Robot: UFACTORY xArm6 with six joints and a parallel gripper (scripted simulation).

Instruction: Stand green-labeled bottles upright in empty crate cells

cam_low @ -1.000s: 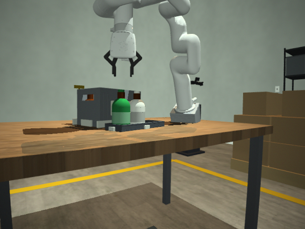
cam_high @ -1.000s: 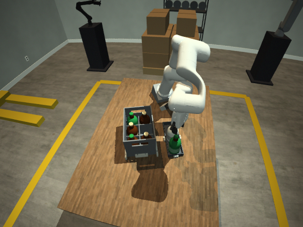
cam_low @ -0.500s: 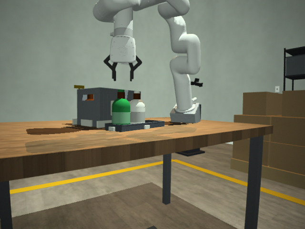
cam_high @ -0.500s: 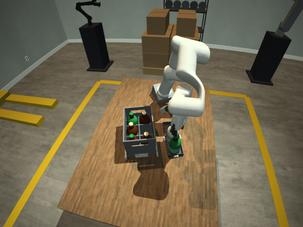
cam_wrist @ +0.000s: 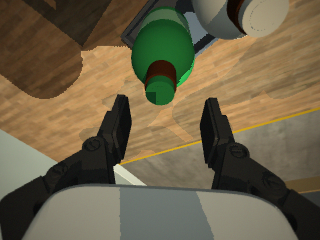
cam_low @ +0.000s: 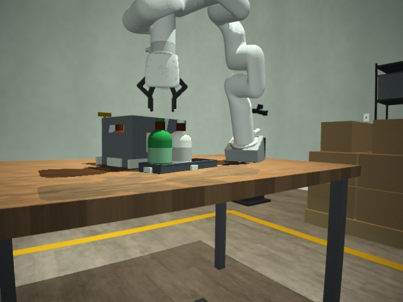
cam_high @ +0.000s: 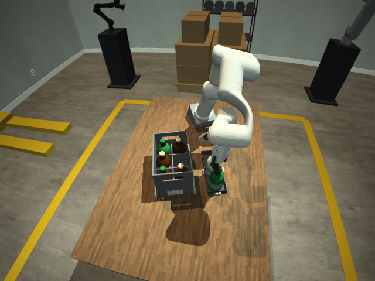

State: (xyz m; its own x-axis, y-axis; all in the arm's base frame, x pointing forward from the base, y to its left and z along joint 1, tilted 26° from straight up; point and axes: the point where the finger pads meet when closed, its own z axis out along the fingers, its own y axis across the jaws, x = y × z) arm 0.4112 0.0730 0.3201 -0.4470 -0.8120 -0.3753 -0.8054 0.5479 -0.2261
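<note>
A long table with a wood-grain top point(cam_high: 187, 223) point(cam_low: 260, 168) and dark square legs stands on a grey-brown plank floor point(cam_high: 75, 91) point(cam_low: 276, 224), with yellow floor stripes point(cam_high: 72, 169) point(cam_low: 113, 234) around it. Beyond the table's far end, brown cardboard boxes point(cam_high: 193, 54) point(cam_low: 344, 168) are stacked before a black metal shelf rack point(cam_high: 254, 27) point(cam_low: 376, 90). Tall black pedestals point(cam_high: 116, 57) point(cam_high: 333, 69) flank the table's far end. Pale grey-green walls point(cam_high: 145, 24) point(cam_low: 65, 65) rise behind the table, and dark shadows fall across its top.
</note>
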